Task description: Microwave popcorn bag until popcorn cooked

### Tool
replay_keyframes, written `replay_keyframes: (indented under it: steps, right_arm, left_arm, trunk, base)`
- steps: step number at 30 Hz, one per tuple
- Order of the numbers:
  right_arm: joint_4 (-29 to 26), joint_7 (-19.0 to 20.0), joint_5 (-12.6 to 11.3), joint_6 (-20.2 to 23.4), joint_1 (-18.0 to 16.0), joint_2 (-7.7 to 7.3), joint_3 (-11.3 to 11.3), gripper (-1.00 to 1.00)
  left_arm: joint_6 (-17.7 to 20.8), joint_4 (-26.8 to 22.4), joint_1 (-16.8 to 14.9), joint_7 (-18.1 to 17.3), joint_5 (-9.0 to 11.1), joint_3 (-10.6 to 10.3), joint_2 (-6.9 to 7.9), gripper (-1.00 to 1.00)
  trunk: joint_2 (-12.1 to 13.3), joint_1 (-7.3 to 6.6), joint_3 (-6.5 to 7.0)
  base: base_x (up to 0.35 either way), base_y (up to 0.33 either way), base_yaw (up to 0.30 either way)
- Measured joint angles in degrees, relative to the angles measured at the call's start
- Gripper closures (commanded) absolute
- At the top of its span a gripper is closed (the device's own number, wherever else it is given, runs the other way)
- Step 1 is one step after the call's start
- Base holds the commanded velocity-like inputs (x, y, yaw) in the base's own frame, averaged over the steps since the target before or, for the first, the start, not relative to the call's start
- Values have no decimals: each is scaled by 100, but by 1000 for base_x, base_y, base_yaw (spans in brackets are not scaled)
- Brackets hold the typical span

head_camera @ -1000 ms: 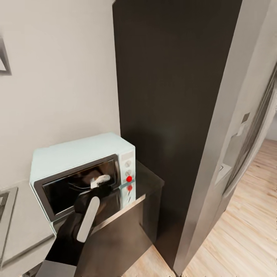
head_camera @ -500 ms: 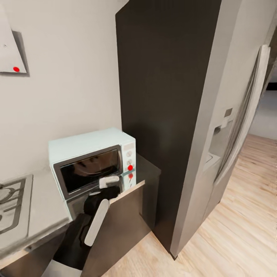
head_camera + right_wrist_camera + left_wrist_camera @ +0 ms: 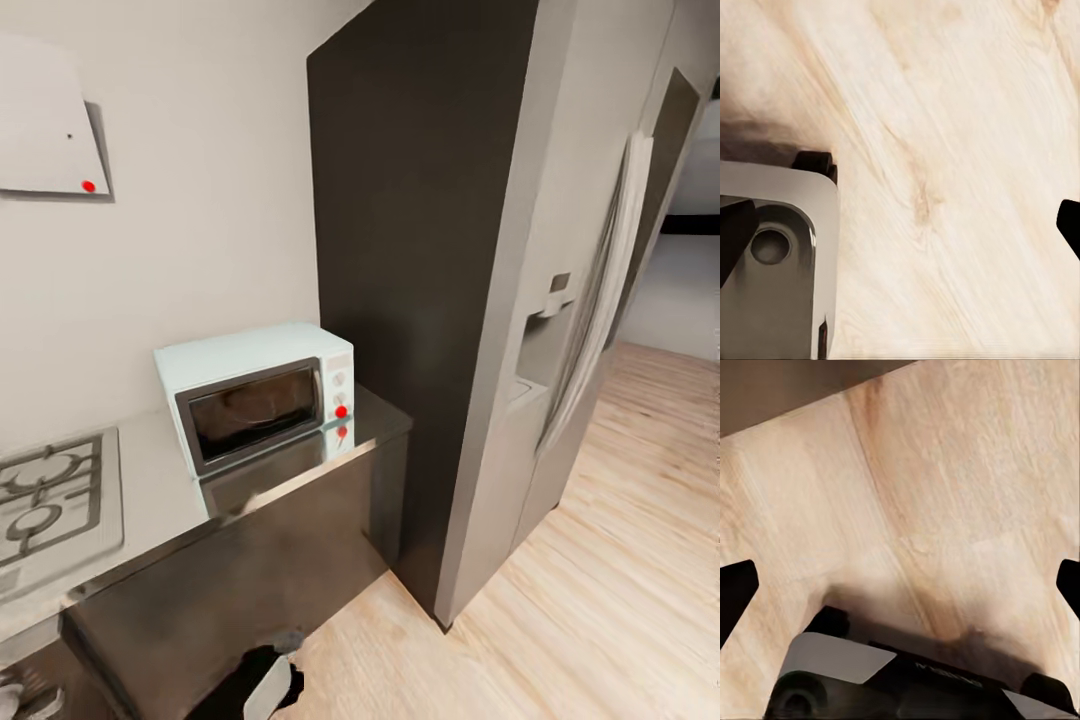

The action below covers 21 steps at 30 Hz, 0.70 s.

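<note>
I stand back from the pale mint-blue microwave (image 3: pixel 262 395), which sits on the steel counter (image 3: pixel 150 500) with its dark glass door closed. A red dot marks one knob on its white panel, and the same dot reflects in the counter just below. To the left of the microwave lies the gas hob (image 3: pixel 50 495); a flat white hood (image 3: pixel 45 130) hangs on the wall above that. Just to the right of the microwave rises the tall dark side of a grey refrigerator (image 3: pixel 570 350) over a pale wooden floor (image 3: pixel 600 580). The popcorn bag is not on the stretch of counter I see, and the glass is too dark to tell whether it lies inside the microwave. My left jaws (image 3: pixel 900 585) and right jaws (image 3: pixel 900 225) both hang wide apart over the wooden floor, holding nothing. Judging by the shut door and my empty jaws, I am probably either waiting on the heating or yet to fetch the bag. The next move calls for finding the bag first.
</note>
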Motion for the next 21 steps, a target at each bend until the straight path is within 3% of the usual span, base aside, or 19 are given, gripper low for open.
replay_keyframes:
  steps: [2, 5, 7, 11, 14, 17, 21]
  right_arm:
    - [0, 2, 11, 9, 0, -6, 20, -100]
    - [1, 8, 20, 27, 0, -4, 26, -100]
    - [1, 9, 28, 27, 0, -1, 27, -100]
    - [1, 4, 30, 17, -1, -21, 27, -100]
    - [2, -1, 37, -4, -1, -24, 30, -100]
    - [-2, -1, 51, -11, -1, -39, 37, -100]
    - [-7, 14, 65, 41, -1, -49, 28, -100]
  left_arm:
    - [-793, 1693, 15, -1023, 48, 22, 23, -100]
    - [-1095, 2128, 13, -1657, 47, 18, 93, -100]
    - [-1159, 2196, 64, -1787, 54, 19, 120, -100]
    - [-1614, 2228, 535, -1885, 64, 21, 140, -100]
    - [-1895, 2232, 822, -1900, 65, 21, 171, -100]
    - [-2292, 2233, 1167, -1909, 55, 20, 342, -100]
    - [-2462, 2230, 1329, -1912, 54, 15, 370, -100]
  trunk:
    - [0, 0, 0]
    - [0, 0, 1]
    - [0, 0, 1]
    - [-1, -3, 0]
    - [-1, -4, 0]
    - [-1, -4, 0]
    - [-1, -4, 1]
  base:
    - [-346, 0, 0]
    - [-346, 0, 0]
    - [-335, 0, 0]
    - [-107, 0, 94]
    - [-14, 0, 245]
    - [-2, 0, 272]
    - [0, 0, 278]
